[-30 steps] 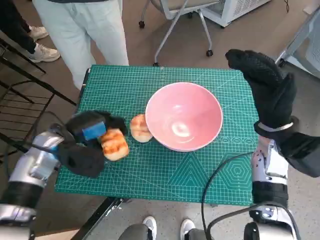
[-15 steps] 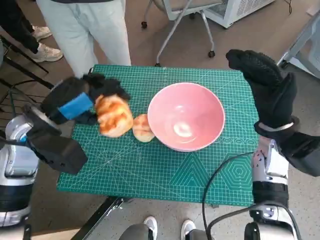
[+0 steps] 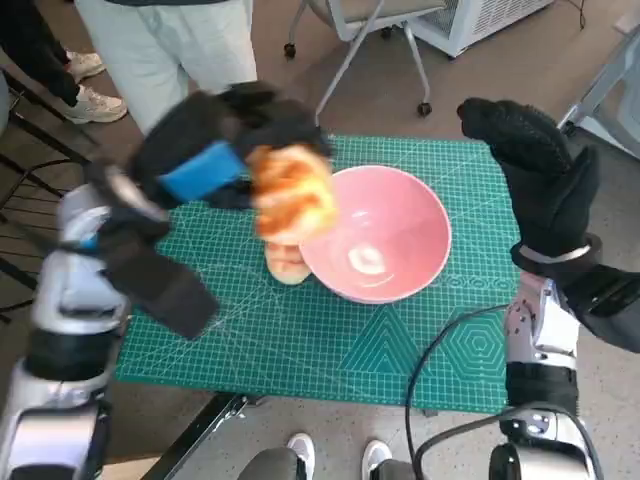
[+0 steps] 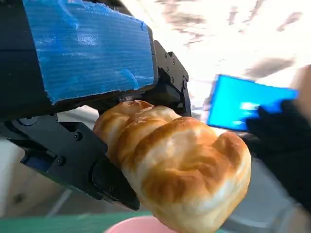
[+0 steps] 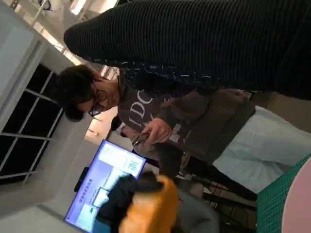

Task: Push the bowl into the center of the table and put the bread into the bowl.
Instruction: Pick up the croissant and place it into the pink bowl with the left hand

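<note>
My left hand (image 3: 215,150) holds a golden bread roll (image 3: 292,192) in the air, over the left rim of the pink bowl (image 3: 375,232). The left wrist view shows the roll (image 4: 175,155) gripped between the black fingers (image 4: 77,160), with the bowl's pink rim (image 4: 141,226) just below. The bowl stands near the middle of the green mat (image 3: 300,330). A second roll (image 3: 284,261) lies on the mat against the bowl's left side. My gloved right hand (image 3: 535,170) is raised upright at the bowl's right, holding nothing. The right wrist view catches the held roll (image 5: 150,211) too.
A person in pale trousers (image 3: 190,50) stands behind the table's far left corner, and a person (image 5: 160,121) shows in the right wrist view beside a lit screen (image 5: 107,187). An office chair base (image 3: 360,60) is beyond the far edge. A black cable (image 3: 440,370) crosses the mat's front right.
My left hand has lifted the roll off the mat and carried it up and rightward to the bowl's left rim. The right hand, bowl and second roll stay put.
</note>
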`<act>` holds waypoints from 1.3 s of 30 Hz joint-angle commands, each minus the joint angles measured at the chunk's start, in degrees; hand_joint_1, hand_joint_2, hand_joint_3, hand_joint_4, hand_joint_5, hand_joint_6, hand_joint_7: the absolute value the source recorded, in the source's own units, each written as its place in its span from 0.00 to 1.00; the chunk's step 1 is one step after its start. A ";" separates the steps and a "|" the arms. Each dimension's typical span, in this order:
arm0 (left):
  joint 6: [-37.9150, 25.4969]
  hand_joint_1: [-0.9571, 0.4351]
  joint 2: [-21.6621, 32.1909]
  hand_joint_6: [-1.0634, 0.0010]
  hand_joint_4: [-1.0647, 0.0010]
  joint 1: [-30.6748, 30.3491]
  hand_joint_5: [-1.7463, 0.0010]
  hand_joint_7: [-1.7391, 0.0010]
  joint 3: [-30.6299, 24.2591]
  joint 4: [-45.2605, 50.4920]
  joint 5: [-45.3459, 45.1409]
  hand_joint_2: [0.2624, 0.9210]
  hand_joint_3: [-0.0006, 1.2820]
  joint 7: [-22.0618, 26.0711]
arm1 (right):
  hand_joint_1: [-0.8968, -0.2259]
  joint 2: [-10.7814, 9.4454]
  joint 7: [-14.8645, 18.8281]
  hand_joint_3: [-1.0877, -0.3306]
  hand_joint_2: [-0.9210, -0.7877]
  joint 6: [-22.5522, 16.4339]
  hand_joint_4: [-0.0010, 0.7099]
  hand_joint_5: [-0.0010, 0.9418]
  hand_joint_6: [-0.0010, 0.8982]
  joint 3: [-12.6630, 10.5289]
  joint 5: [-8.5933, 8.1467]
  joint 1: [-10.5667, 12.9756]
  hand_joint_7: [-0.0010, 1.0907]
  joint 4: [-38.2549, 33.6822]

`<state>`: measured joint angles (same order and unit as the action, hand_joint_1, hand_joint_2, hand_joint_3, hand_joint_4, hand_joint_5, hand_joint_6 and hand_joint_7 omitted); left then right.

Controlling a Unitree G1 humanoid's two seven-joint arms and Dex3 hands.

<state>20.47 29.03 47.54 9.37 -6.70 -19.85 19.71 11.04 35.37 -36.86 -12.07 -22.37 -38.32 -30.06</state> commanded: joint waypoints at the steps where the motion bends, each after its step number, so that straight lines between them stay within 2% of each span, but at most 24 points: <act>1: 0.52 0.69 -4.24 0.27 0.19 4.38 0.44 0.43 3.61 -5.98 -1.89 0.94 0.00 -0.45 | 0.36 0.32 0.65 0.54 0.00 0.11 0.25 0.00 0.03 -0.30 -0.29 0.78 0.45 -0.76; 6: 2.93 0.69 -8.14 0.34 0.23 8.45 0.42 0.37 7.07 -15.41 -4.80 0.97 0.01 -2.40 | 0.36 0.63 1.09 0.54 0.00 -0.44 0.25 0.00 0.05 -0.76 -0.48 0.92 0.43 -1.07; 11: 3.89 0.69 -11.86 0.34 0.25 12.27 0.37 0.41 10.11 -24.55 -7.06 0.98 0.01 -3.22 | 0.36 1.03 1.49 0.55 0.00 -0.93 0.26 0.00 0.07 -1.26 -0.56 1.07 0.40 -1.33; 15: 3.45 0.69 -14.17 0.38 0.28 14.48 0.35 0.38 11.79 -30.86 -8.31 1.00 0.02 -3.49 | 0.37 1.17 1.63 0.55 0.00 -0.96 0.26 0.00 0.08 -1.61 -0.67 1.35 0.39 -1.17; 25: 4.64 0.69 -16.28 0.41 0.32 16.71 0.31 0.37 14.86 -41.01 -11.38 1.00 0.05 -5.13 | 0.35 1.61 1.54 0.57 0.00 -0.46 0.26 0.00 0.11 -2.04 -0.98 2.44 0.32 0.21; 27: 4.58 0.69 -16.47 0.44 0.35 16.67 0.30 0.35 15.12 -42.23 -11.48 1.00 0.07 -4.97 | 0.35 1.75 1.37 0.57 0.00 -0.36 0.26 0.00 0.11 -2.10 -0.98 2.57 0.31 0.44; 29: 3.49 0.69 -16.83 0.53 0.45 16.57 0.26 0.27 15.32 -43.22 -11.57 1.00 0.14 -4.38 | 0.35 1.89 1.16 0.57 0.00 -0.21 0.26 0.00 0.12 -2.18 -0.98 2.68 0.31 0.64; 30: 2.82 0.67 -17.00 0.64 0.59 16.53 0.46 0.43 15.41 -43.57 -11.59 0.94 0.13 -4.00 | 0.35 1.94 1.05 0.57 0.00 -0.12 0.26 0.00 0.12 -2.22 -0.98 2.73 0.31 0.73; 31: 1.65 0.66 -17.13 0.66 0.61 16.35 0.55 0.51 15.48 -43.41 -11.60 0.93 0.12 -3.34 | 0.36 1.98 0.93 0.57 0.00 -0.05 0.26 0.00 0.12 -2.25 -0.94 2.76 0.30 0.84; 32: 0.88 0.65 -17.19 0.70 0.68 16.24 0.71 0.66 15.53 -43.29 -11.59 0.91 0.09 -2.92 | 0.36 2.00 0.85 0.57 0.00 0.01 0.26 0.00 0.12 -2.28 -0.91 2.77 0.30 0.90; 33: 0.12 0.64 -17.15 0.72 0.72 16.01 0.81 0.76 15.44 -42.94 -11.35 0.89 0.06 -2.25 | 0.36 2.00 0.77 0.58 0.00 0.01 0.26 0.00 0.12 -2.31 -0.84 2.78 0.30 0.95; 36: -1.47 0.59 -16.66 0.76 0.83 15.31 0.94 0.91 15.37 -41.24 -11.03 0.86 0.02 -0.57 | 0.37 1.94 0.65 0.58 0.00 -0.05 0.26 0.00 0.13 -2.41 -0.68 2.70 0.29 0.93; 39: -2.02 0.53 -15.77 0.79 0.89 14.60 0.98 0.96 15.15 -38.88 -10.57 0.84 0.01 1.42 | 0.37 1.83 0.58 0.58 0.00 -0.13 0.26 0.00 0.13 -2.38 -0.56 2.52 0.29 0.76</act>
<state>19.12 12.66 62.67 24.69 -48.17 -31.30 19.19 12.88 36.31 -37.64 -14.43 -22.78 -36.95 -29.06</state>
